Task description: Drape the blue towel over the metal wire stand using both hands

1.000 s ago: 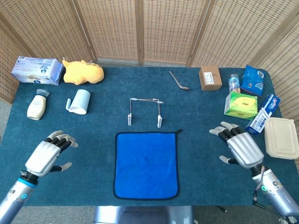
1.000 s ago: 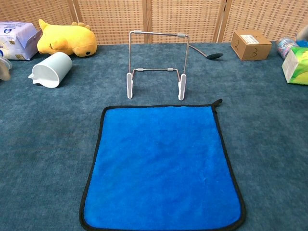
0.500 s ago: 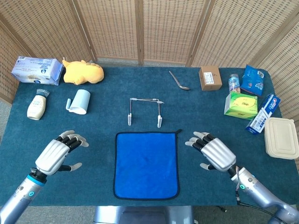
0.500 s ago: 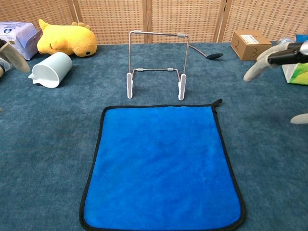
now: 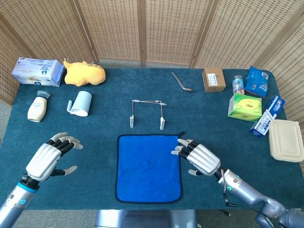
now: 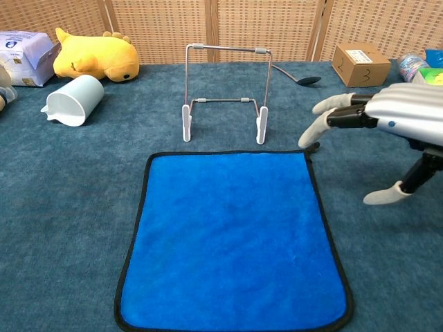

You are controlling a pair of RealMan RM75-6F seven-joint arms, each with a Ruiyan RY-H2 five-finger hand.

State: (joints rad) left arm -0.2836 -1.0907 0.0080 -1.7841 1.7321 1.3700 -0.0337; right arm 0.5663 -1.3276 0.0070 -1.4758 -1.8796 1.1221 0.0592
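Head view: blue towel (image 5: 149,167) lies flat and square on the dark carpeted surface (image 5: 95,128), black-edged, plush, its hanging loop at the far right corner. The metal wire stand (image 5: 147,113) sits just beyond its far edge, thin rods on pale feet, set close so the cloth need only be lifted and carried a short way forward. The right hand (image 5: 198,157) hovers at the towel's right border near that far corner, palm down, fingers spread and holding nothing; likely lining up for a corner pinch. The left hand (image 5: 47,159) hangs well apart from the towel's left edge, fingers also splayed and empty, so the two-handed lift is judged not yet begun. Chest view: stand (image 6: 225,93) reads as an upright frame with a top bar, upright and untouched. Towel (image 6: 232,235) shows a soft nap, no folds. Right hand (image 6: 394,121) is above the surface beside the loop, fingertips (image 6: 310,133) near but not clearly touching the fabric. Left hand not seen here.
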